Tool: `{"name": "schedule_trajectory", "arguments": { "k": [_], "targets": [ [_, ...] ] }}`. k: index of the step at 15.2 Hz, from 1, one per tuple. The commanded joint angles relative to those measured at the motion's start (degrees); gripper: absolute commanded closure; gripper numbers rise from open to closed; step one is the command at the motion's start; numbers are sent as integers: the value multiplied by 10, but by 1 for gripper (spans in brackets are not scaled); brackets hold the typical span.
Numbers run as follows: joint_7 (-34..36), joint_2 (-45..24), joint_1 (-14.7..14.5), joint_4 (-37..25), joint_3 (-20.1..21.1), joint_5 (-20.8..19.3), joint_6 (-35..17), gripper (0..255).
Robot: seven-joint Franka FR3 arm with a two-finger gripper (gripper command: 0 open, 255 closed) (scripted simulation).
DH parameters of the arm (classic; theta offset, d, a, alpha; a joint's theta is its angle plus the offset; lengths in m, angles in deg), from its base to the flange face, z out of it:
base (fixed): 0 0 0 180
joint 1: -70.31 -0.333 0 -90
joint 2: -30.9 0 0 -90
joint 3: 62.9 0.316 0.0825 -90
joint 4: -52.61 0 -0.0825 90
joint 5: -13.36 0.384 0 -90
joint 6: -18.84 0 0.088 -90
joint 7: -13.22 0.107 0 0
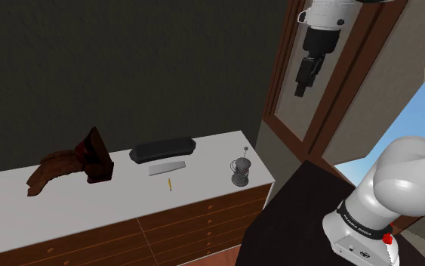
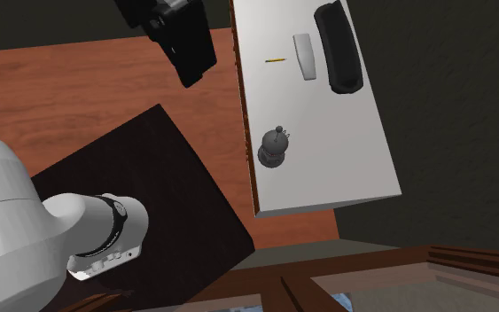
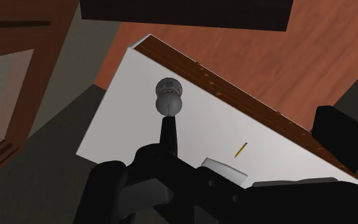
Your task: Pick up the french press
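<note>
The french press [image 1: 239, 171] stands upright near the right end of the white bench [image 1: 67, 181] in the shoulder view. That view alone takes in the brown objects [image 1: 71, 162] at the bench's left end. At upper right the claw [image 1: 301, 91] hangs well apart from the press. In the wrist view its fingers [image 3: 168, 137] are wide apart, empty.

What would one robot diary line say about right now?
stage: before grasp | gripper: high up, far from french press | french press: upright on white dresser top, untouched
</note>
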Motion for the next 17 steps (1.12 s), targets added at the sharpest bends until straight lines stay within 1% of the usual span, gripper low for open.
{"name": "schedule_trajectory", "arguments": {
  "k": [1,9,13,17],
  "targets": [
    [0,0,0,0,0,0,0,0],
    [-7,-82,2,84,0,-7,-157,0],
    [-10,-143,3,108,0,-11,-237,0],
    [-12,-216,4,119,0,-15,-317,0]
  ]
}}
